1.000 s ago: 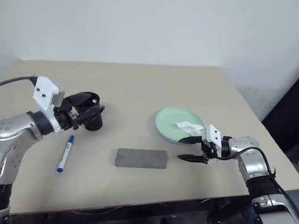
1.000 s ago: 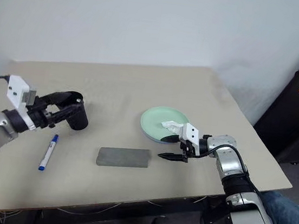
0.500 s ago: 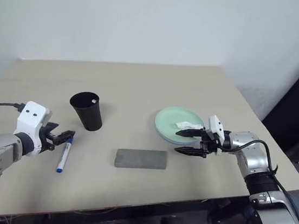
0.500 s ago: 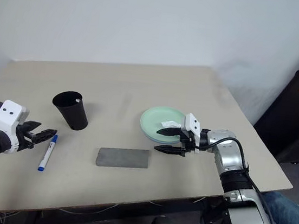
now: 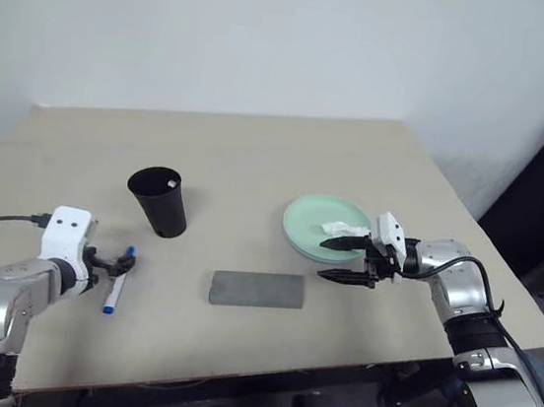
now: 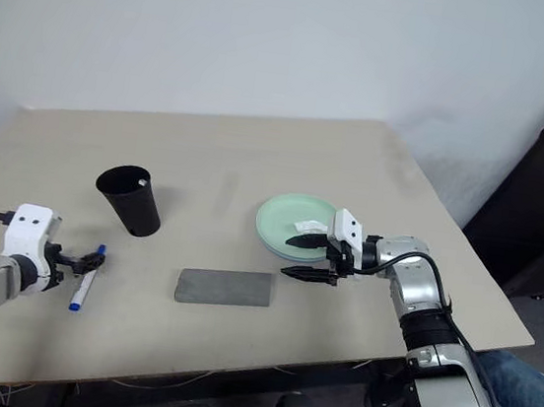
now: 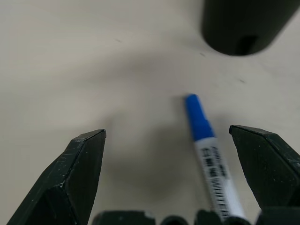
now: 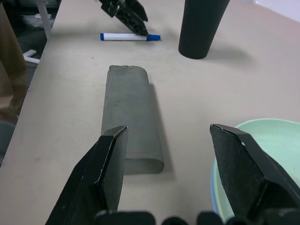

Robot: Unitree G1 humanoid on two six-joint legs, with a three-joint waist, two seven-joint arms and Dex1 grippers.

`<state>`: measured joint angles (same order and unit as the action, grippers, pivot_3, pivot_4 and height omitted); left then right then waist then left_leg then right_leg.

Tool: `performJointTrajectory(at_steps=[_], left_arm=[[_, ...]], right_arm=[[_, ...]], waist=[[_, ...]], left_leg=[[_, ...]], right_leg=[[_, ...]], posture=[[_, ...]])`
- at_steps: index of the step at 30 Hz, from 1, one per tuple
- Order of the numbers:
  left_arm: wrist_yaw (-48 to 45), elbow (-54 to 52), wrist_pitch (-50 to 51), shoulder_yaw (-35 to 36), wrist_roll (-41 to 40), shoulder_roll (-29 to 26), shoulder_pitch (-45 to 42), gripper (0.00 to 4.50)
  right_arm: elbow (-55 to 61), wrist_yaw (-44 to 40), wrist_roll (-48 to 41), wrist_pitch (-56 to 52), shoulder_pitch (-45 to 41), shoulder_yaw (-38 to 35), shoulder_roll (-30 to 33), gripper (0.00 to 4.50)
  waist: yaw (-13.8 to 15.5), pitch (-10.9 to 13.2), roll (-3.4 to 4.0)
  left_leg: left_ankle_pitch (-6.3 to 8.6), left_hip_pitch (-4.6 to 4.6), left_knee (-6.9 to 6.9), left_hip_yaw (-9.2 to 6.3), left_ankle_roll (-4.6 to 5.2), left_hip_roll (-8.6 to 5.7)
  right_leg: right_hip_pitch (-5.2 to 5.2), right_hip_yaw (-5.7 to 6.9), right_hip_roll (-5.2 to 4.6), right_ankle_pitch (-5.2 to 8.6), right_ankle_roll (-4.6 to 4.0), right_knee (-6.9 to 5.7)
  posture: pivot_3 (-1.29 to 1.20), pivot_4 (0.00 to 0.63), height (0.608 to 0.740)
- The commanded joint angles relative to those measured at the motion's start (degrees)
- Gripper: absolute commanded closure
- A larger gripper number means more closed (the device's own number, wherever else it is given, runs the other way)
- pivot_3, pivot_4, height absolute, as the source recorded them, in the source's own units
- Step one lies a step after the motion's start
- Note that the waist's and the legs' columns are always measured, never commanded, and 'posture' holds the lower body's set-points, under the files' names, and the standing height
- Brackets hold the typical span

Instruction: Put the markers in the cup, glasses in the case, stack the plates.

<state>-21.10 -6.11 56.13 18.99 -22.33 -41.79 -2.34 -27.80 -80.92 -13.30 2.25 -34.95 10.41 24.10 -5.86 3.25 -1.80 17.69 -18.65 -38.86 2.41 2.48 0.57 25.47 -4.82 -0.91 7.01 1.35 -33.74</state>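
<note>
One slim white-barrelled marker with a blue cap [image 5: 115,293] lies flat on the beige table [image 5: 258,152], near its front left edge, and it is the thing the coming move turns on. Its long axis runs roughly front to back, cap end towards the black tapered plastic cup [image 5: 161,201], which stands upright a little beyond it and apart from it. A pale tip just inside the cup's rim may be a second marker, though it is too small to be sure.

Right at the marker is the left gripper [image 5: 112,265], its jaws spread wide and holding nothing. In the left wrist view the barrel lies between the two black fingers [image 7: 77,173], well off-centre, close beside one finger and running nearly along the gripper's own line rather than across it.

Well apart on the other side, the right gripper [image 5: 346,259] hangs open and empty just beside the mint-green round plastic plate [image 5: 312,218], with the flat grey rectangular case [image 5: 257,288] between the two arms. The left arm is plainly nearer.
</note>
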Motion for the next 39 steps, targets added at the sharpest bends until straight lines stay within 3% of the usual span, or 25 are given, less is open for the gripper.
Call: performJointTrajectory(at_steps=[1, 7, 9, 20, 26, 31, 35, 39], left_arm=[[-0.10, -2.31, 0.53, -0.63, 0.34, 0.33, -0.97, 0.01], [1.07, -1.52, 0.53, -2.18, 2.29, 0.90, -0.67, 0.01], [1.19, -1.26, 0.23, -2.14, 2.68, 1.15, -0.80, 0.38], [0.99, -0.35, -0.08, -1.87, 3.52, 1.08, -2.15, 3.82], [-0.97, -0.67, -0.47, -1.99, 2.93, 0.19, -2.49, 3.82], [-8.43, -6.73, -3.35, -3.58, 0.38, -1.57, -0.53, 3.82], [-16.72, -12.36, -10.02, -6.83, -0.74, -3.34, 1.75, 3.82], [-19.87, -13.98, -18.57, -7.92, -1.79, -0.18, -2.07, 3.82]], right_arm=[[0.59, 0.43, -0.15, 1.03, -0.36, -0.70, 0.10, 1.47], [0.25, 0.95, 0.25, 1.55, -0.31, -0.65, 0.10, 1.47], [0.21, 1.06, 0.29, 1.63, -0.33, -0.67, 0.10, 1.47], [-0.12, 1.43, 0.46, 1.95, -0.35, -0.64, 0.16, 1.47], [-0.35, 1.51, 0.55, 2.08, -0.40, -0.65, 0.26, 1.47], [-0.55, 1.59, 0.76, 2.29, -0.47, -0.62, 0.25, 1.47], [-1.04, 1.62, 1.25, 2.60, -0.73, -0.62, 0.04, 1.47], [-1.95, 3.31, 1.35, 3.41, -1.94, -1.26, -1.09, 1.47]], waist=[[0.00, 0.00, 0.00], [0.00, 0.00, 0.00], [-0.01, 0.00, 0.00], [-0.06, 0.00, 0.00], [-0.04, 0.00, 0.00], [-0.05, 0.00, 0.00], [0.00, 0.00, 0.00], [0.00, 0.01, 0.01]], left_leg=[[0.00, 0.00, 0.00, 0.00, 0.00, 0.00], [0.00, 0.03, 0.00, 0.00, 0.00, -0.01], [0.00, 0.05, -0.01, 0.01, 0.00, -0.01], [-0.01, 0.06, -0.02, 0.01, 0.01, 0.01], [-0.01, 0.05, -0.02, 0.00, 0.00, 0.00], [0.00, 0.03, -0.02, 0.02, 0.00, 0.00], [0.01, 0.01, -0.01, 0.03, -0.02, 0.00], [0.01, -0.01, -0.02, 0.04, -0.01, 0.00]], right_leg=[[0.00, 0.00, 0.01, 0.00, 0.00, -0.01], [-0.02, -0.02, 0.02, 0.00, 0.00, -0.01], [-0.03, -0.02, 0.02, 0.00, -0.01, -0.01], [-0.02, -0.02, 0.04, 0.00, -0.01, -0.02], [-0.02, -0.02, 0.03, 0.00, -0.01, -0.01], [-0.02, -0.02, 0.03, 0.01, -0.01, 0.00], [0.00, -0.02, 0.00, 0.01, -0.02, 0.02], [-0.01, -0.03, -0.01, 0.02, -0.03, 0.06]], posture=[[0.00, 0.000, 0.740], [0.00, 0.000, 0.740], [0.00, 0.000, 0.740], [0.00, 0.000, 0.740], [0.00, 0.000, 0.740], [0.00, 0.000, 0.740], [0.00, 0.000, 0.740], [0.00, 0.000, 0.740]])
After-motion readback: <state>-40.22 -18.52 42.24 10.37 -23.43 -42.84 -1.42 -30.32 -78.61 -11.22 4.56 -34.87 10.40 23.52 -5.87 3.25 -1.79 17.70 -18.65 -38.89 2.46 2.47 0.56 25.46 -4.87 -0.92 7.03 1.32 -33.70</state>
